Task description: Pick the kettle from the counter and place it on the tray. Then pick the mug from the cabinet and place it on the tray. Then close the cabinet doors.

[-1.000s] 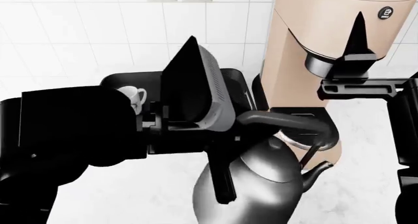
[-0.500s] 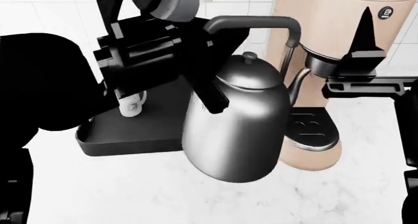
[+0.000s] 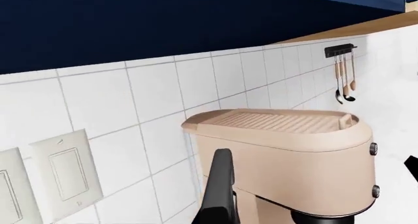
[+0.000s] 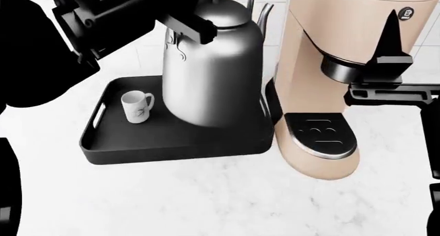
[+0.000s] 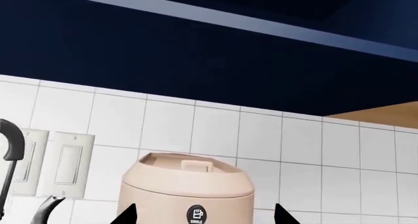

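Kettle (image 4: 213, 66) held up over the tray's right half, close against the coffee machine.

Shiny, rounded, rigid metal: probably weighty and slick on the body, so best taken by the arch handle, now cut off by the head view's upper edge. Seemingly carried by left hand (image 4: 196, 27), dark finger across the lid's shoulder; whether pinching or spread cannot be told. Hard to say whether base touches tray (image 4: 172, 143) or hangs just above. Mug (image 4: 137, 106) upright on the tray's left half, small, light, likely breakable, apart from kettle. Coffee machine (image 4: 343, 66) just beside the tray's right rim, on the desk (image 4: 206, 200). Right hand (image 4: 385, 55) in front of the machine, fingers spread, empty.
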Robot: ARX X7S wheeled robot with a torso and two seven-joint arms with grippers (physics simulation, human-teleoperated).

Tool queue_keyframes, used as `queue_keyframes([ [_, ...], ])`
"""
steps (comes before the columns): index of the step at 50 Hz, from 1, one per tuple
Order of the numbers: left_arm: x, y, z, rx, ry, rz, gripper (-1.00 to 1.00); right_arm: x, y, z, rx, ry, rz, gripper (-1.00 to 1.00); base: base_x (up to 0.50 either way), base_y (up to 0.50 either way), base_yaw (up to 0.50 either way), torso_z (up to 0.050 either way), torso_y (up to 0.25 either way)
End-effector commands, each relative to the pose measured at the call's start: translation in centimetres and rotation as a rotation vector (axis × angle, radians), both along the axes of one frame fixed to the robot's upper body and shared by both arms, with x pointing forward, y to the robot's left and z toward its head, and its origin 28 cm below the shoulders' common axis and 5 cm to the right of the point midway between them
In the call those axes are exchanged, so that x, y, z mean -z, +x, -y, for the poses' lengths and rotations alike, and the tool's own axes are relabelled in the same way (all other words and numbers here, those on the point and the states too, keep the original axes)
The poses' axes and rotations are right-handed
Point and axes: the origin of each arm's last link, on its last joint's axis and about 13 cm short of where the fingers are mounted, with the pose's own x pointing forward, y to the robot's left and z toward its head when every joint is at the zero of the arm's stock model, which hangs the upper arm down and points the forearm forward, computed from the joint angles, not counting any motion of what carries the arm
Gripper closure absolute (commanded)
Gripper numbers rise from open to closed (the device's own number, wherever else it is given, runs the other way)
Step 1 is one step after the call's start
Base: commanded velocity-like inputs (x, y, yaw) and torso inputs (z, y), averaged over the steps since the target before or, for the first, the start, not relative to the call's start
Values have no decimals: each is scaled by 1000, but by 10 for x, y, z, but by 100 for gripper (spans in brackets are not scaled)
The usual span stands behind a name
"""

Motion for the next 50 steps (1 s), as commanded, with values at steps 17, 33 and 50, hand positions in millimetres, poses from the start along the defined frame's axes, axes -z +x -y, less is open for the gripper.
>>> queue_keyframes([
  [17, 0, 57, -2, -365, -188, 88, 100, 6, 2, 0, -2, 3, -12, -100, 0, 0, 0, 1, 4],
  [33, 29, 87, 9, -421, -186, 27, 100, 10, 5, 2, 1, 12, -23, -100, 0, 0, 0, 1, 4],
  [50, 41, 103, 2, -461, -211, -8, 100, 14, 7, 3, 5, 16, -32, -100, 0, 0, 0, 2, 5],
])
